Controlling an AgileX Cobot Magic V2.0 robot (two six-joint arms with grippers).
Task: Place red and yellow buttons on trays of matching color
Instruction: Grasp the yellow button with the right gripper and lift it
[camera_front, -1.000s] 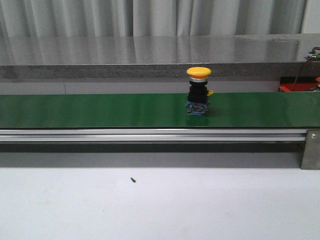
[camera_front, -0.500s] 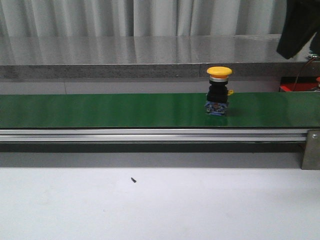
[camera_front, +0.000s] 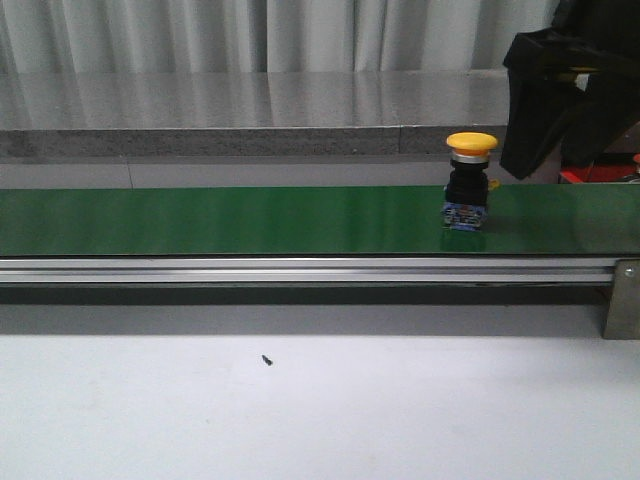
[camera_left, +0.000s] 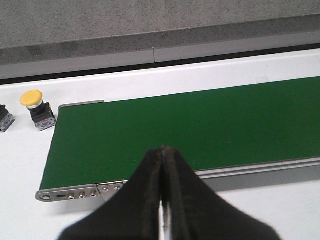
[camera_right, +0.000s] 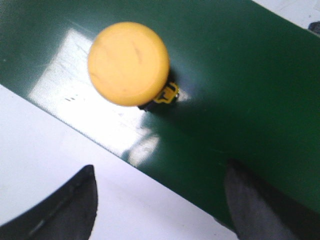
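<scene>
A yellow button (camera_front: 470, 181) with a black body and blue base stands upright on the green conveyor belt (camera_front: 250, 220), right of centre. My right arm (camera_front: 562, 95) hangs just to its right, above the belt. In the right wrist view the button's yellow cap (camera_right: 129, 63) lies ahead of my right gripper (camera_right: 160, 169), which is open and holds nothing. My left gripper (camera_left: 162, 151) is shut and empty over the belt's near edge. Another yellow button (camera_left: 36, 108) stands on the white surface beyond the belt's end. No red button shows clearly.
A red object (camera_front: 588, 176), possibly a tray, shows at the far right behind the belt. An aluminium rail (camera_front: 300, 270) runs along the belt's front, with a bracket (camera_front: 622, 300) at its right end. A grey ledge (camera_front: 250, 130) runs behind. Part of another part (camera_left: 4, 119) sits at the picture's edge.
The yellow button has travelled to the right along the belt. My right arm has come into view from the upper right and moved left beside the button.
</scene>
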